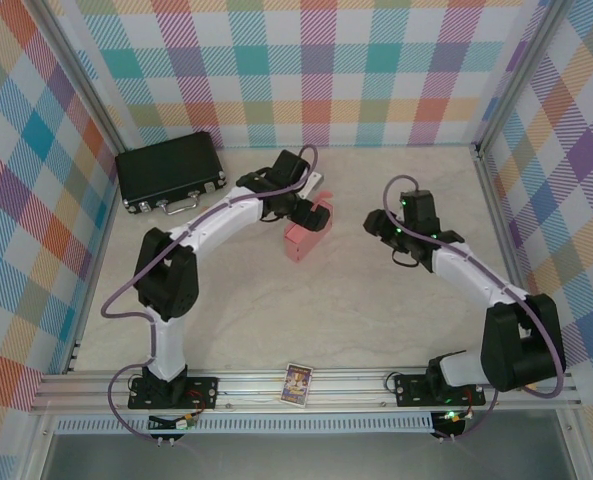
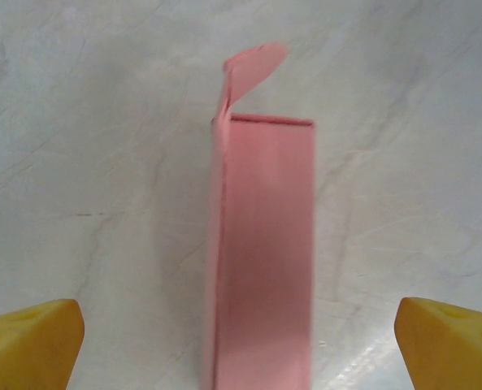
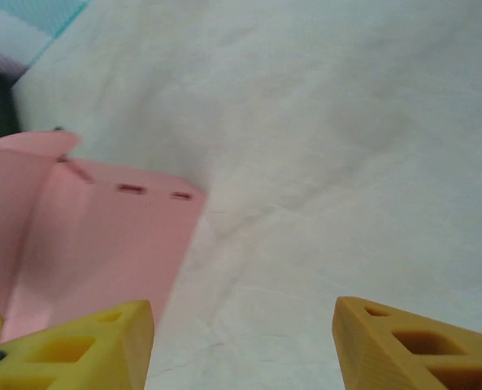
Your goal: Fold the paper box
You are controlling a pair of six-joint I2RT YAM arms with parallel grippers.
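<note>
While the table [image 1: 376, 300] carries the case [image 1: 168, 172] at its far left, the box [image 1: 307, 238] sits near centre, one end flap raised. The left gripper [image 2: 239, 337] is spread wide astride the box, its fingers clear of it. The right gripper [image 3: 245, 325], jaws apart and empty, hangs to the box's right.

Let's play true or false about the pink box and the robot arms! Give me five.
1. The box is pink. True.
2. The left gripper is squeezing the box. False: its fingers stand wide apart, with the box between them and untouched.
3. A black case sits at the far left of the table. True.
4. The box is inside the case. False: it lies on the table, apart from the case.
5. The right gripper has nothing between its fingers. True.
</note>
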